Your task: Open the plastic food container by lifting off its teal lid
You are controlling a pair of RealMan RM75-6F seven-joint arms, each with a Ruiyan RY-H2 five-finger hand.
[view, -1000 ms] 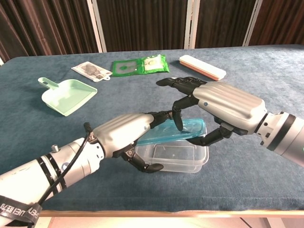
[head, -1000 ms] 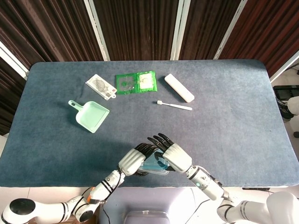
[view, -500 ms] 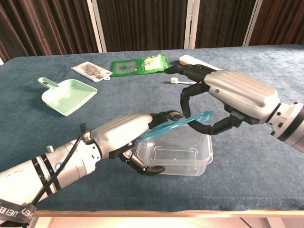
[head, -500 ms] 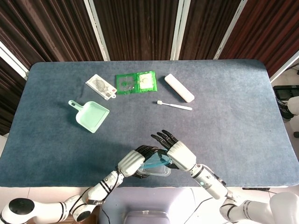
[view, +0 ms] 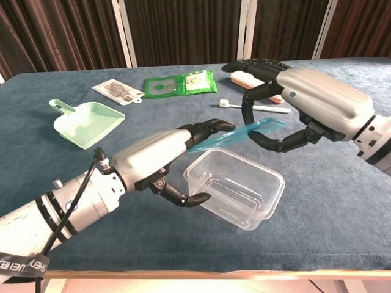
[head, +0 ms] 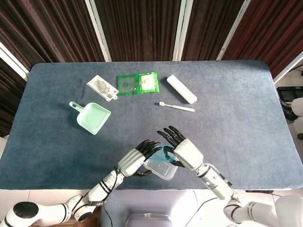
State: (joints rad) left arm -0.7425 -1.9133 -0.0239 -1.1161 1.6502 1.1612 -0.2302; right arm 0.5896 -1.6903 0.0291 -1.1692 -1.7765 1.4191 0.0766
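A mint dustpan is seen far left on the blue desk, w/ a printed card behind it. The left robot hand is seen near the desk's front edge, fingers spread open beside the left end of the clear container, not holding it. The container is gripped by neither robot hand and rests flat on the desk, lid off, nothing seen inside. From the head view it sits at the front centre of the desk, between the two robot hands.

Just above the container the teal lid is held slanted, right end higher, fully clear of the box. Its right end is pinched by the right robot hand, thumb under and curved fingers over the top; its left end lies touching or just beside the left fingertips, which cannot be told.

Behind, a green packet lies mid-desk; to the right a toothbrush and a white case are seen, well apart from the robot hands
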